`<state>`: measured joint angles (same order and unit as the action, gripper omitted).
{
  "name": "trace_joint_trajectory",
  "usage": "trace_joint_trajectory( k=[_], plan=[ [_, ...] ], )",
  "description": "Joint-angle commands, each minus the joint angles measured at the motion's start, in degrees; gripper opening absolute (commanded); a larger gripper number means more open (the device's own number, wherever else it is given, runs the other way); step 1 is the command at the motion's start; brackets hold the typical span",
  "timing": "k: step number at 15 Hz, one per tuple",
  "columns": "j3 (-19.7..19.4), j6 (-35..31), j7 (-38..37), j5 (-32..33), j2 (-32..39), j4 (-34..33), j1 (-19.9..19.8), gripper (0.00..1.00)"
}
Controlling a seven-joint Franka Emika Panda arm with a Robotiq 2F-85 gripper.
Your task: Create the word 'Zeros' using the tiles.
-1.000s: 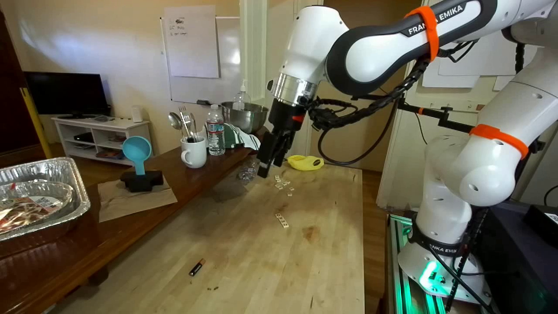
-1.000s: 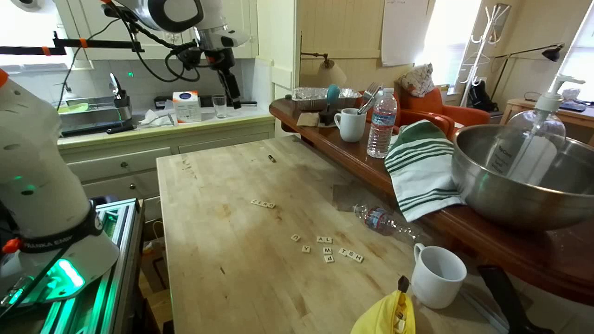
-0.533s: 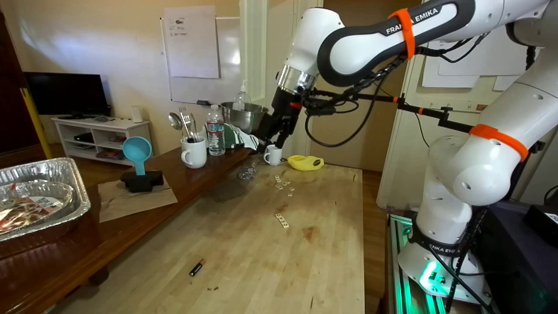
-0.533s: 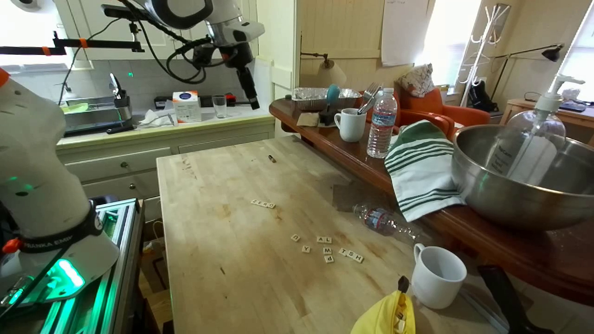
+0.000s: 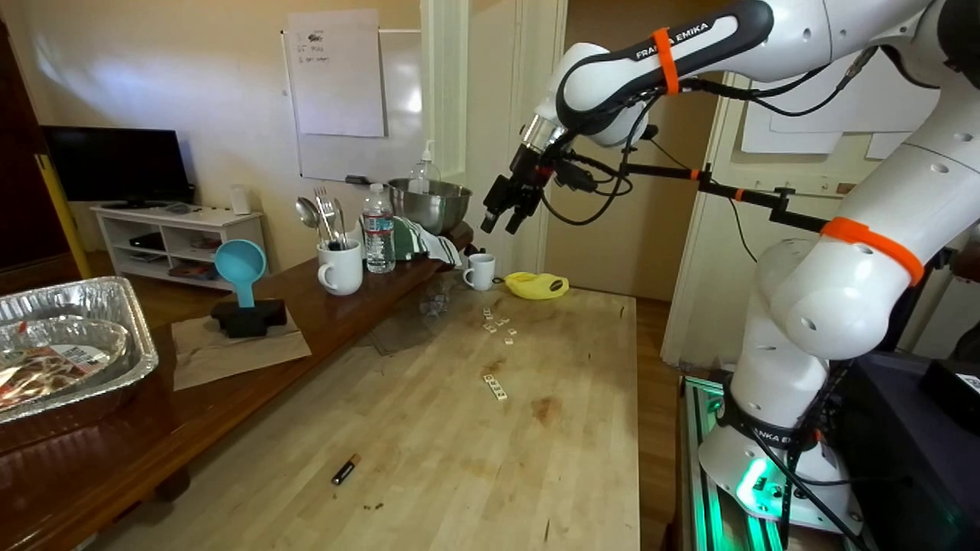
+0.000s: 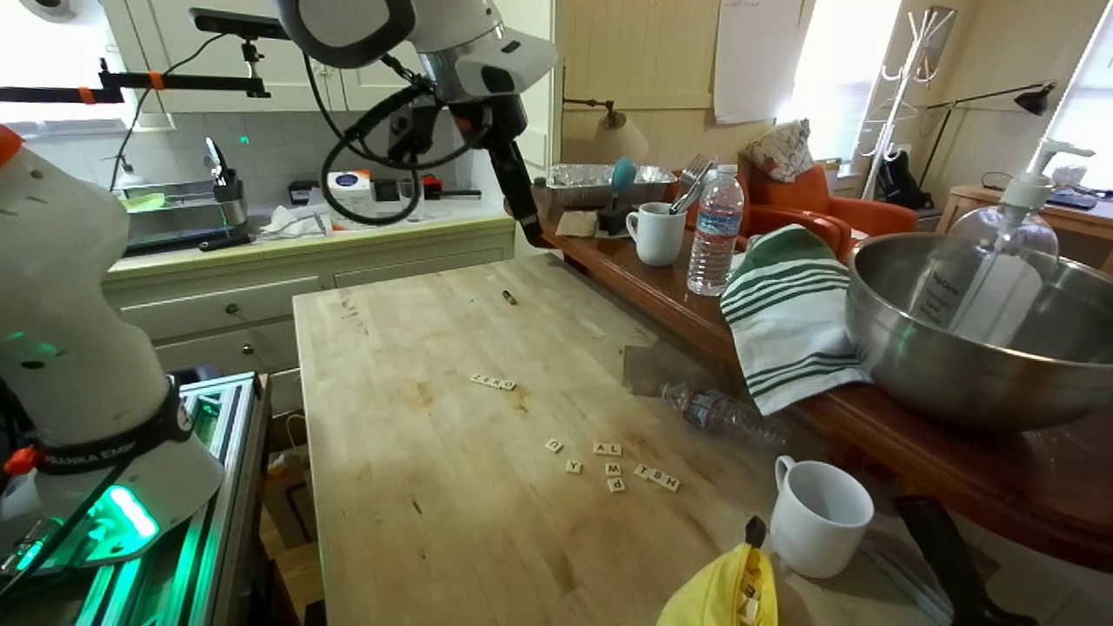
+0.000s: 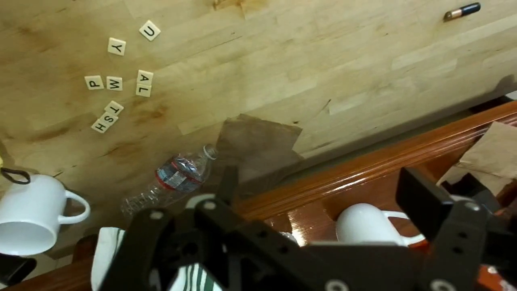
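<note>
The tiles are small, pale and lettered. A row of tiles (image 6: 493, 382) reading ZERO lies on the table in both exterior views (image 5: 494, 386); it is out of the wrist view. Several loose tiles lie nearer the yellow pouch. In the wrist view they show U (image 7: 150, 30), Y (image 7: 116, 46), P, one that reads M or W, A beside L, and T, S (image 7: 109, 119) and H in a slanted line. My gripper (image 7: 321, 186) is open and empty, its fingers wide apart. In an exterior view the gripper (image 5: 500, 227) hangs high above the table, away from all tiles.
A plastic bottle (image 7: 181, 173) lies beside the raised wooden counter (image 6: 609, 269). A white mug (image 6: 822, 519) and yellow pouch (image 6: 722, 591) stand near the loose tiles. A battery (image 5: 346, 469) lies on the table. The counter bears another mug (image 6: 658, 235), an upright bottle (image 6: 716, 230) and a steel bowl (image 6: 974, 374).
The arm has swung. My gripper has moved up and right in an exterior view, uncovering the white mug, and right and slightly down in another. The tiles have not moved.
</note>
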<state>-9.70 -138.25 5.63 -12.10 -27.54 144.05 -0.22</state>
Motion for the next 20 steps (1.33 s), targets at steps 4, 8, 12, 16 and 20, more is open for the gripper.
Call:
trace_joint_trajectory(
  k=[4,8,12,16,20],
  plan=[
    [-11.11,9.19,26.05,-11.44,2.38,-1.76,6.34,1.00],
    [-9.16,8.58,25.79,-10.49,1.87,-0.53,3.74,1.00],
    [-9.10,8.60,26.30,-10.57,2.23,-0.79,3.96,1.00],
    [-9.08,6.61,29.21,-5.95,5.17,-1.25,1.94,1.00],
    [-9.87,6.79,32.83,-0.26,10.84,-3.23,-0.89,1.00]
  ],
)
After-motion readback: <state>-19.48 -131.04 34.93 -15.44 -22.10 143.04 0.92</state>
